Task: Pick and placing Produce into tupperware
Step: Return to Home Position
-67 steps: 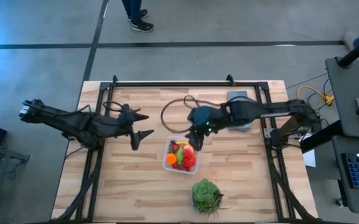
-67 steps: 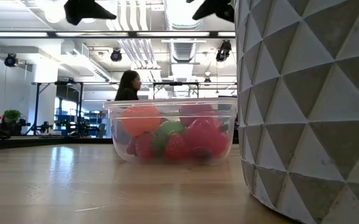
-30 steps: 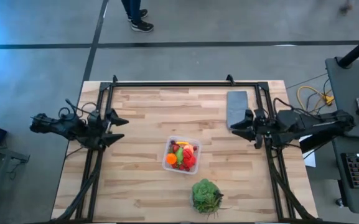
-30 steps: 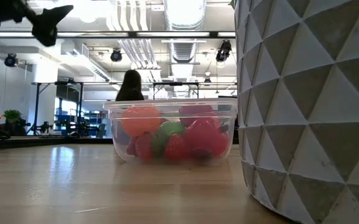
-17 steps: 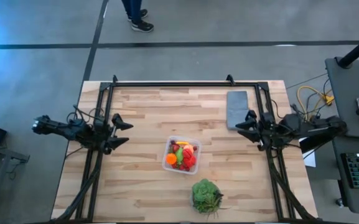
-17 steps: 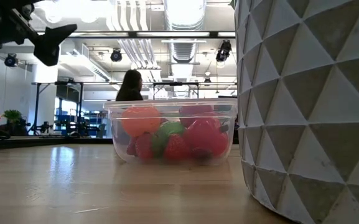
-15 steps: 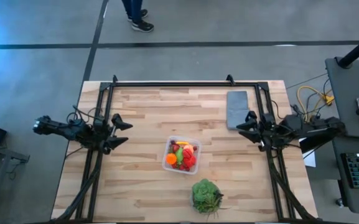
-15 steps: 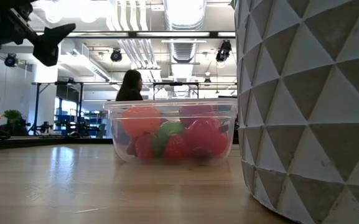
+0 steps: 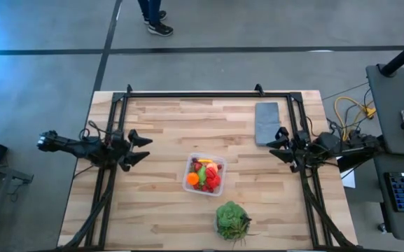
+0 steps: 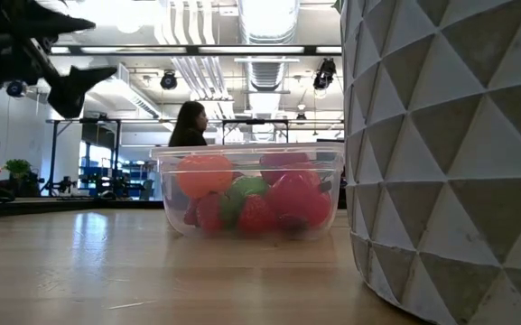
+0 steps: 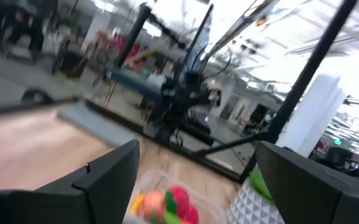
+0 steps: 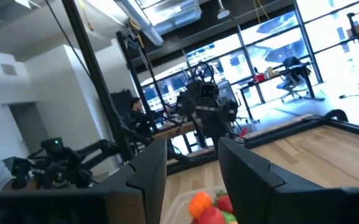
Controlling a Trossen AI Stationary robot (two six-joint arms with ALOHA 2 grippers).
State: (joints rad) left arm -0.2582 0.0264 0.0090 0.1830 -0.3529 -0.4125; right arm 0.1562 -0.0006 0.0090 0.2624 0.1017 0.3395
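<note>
A light wooden bench (image 9: 159,210) with a black frame stands on a grey floor (image 9: 47,77) in a large hall. Near the bench's middle is the clear tupperware (image 9: 187,184). The produce (image 9: 205,176) lies inside it, with red, orange, green and yellow pieces packed close together. In the low view the pieces reach nearly up to the rim.

Near the tupperware, toward the front edge, is a green plant (image 9: 231,219). It seems to stand in the white faceted pot (image 10: 441,153) that fills the right side of the low view. A flat grey slab (image 9: 267,122) lies near the back right corner.

The left claw (image 9: 145,148) hangs over the left edge of the bench, well apart from the tupperware. Its fingers are spread and hold nothing. The right claw (image 9: 277,145) hangs over the right edge, just beside the slab, also released and empty. Both claws point toward the tupperware.

Far behind the bench, a person (image 10: 188,125) is in the room.
</note>
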